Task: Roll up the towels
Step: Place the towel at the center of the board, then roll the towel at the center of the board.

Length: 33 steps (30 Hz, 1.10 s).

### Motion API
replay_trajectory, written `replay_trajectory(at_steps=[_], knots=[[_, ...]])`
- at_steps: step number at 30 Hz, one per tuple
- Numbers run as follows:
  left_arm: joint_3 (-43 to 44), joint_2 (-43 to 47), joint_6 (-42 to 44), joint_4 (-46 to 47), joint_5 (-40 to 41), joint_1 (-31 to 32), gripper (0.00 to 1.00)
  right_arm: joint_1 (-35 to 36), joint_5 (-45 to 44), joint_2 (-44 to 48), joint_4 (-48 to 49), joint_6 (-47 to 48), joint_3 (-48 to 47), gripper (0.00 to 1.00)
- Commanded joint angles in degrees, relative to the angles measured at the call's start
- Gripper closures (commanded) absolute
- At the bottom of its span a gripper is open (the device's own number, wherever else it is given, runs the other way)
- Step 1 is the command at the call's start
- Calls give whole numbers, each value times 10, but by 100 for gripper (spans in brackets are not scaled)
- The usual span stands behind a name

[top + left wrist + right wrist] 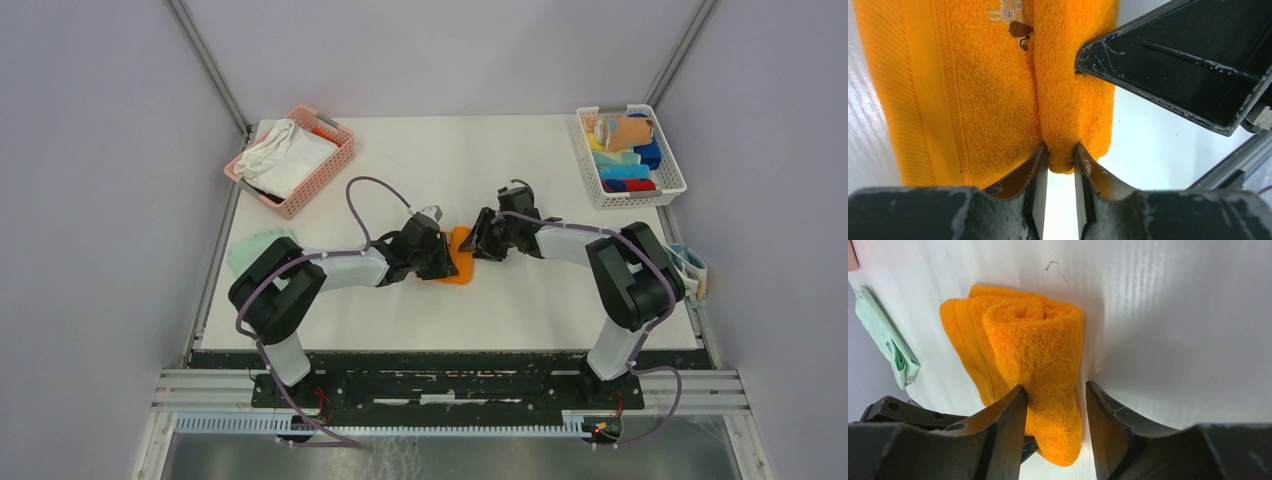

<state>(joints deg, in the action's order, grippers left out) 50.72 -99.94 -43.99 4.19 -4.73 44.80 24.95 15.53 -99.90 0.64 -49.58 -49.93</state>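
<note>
An orange towel (460, 262) lies mid-table, partly rolled: a thick roll (1073, 95) beside its flat part (953, 100). My left gripper (1060, 156) is shut on the near end of the roll; in the top view it (441, 256) sits at the towel's left side. My right gripper (1055, 400) is open and straddles the other end of the roll (1040, 345). Its left finger (1003, 425) touches the roll, and its right finger (1110, 425) stands apart. In the top view it (481, 245) is at the towel's right side.
A folded pale green towel (255, 250) lies at the table's left edge, also in the right wrist view (885, 335). A pink basket (340, 165) with white cloths stands back left. A white basket (668, 170) with rolled towels stands back right.
</note>
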Motion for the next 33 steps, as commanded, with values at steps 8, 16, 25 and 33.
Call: replay_trajectory(at_steps=[8,16,25,33], knots=[[32,66,72,-125,204,43,47,40,-113,-33,-207,55,-113,73],[65,92,115,-95,428,168,31,66,-133,-46,-265,34,-156,77],[72,5,177,-1,524,226,32,68,-89,-53,-265,5,-161,75],[94,-80,208,15,534,233,40,67,-67,-57,-258,-4,-166,74]])
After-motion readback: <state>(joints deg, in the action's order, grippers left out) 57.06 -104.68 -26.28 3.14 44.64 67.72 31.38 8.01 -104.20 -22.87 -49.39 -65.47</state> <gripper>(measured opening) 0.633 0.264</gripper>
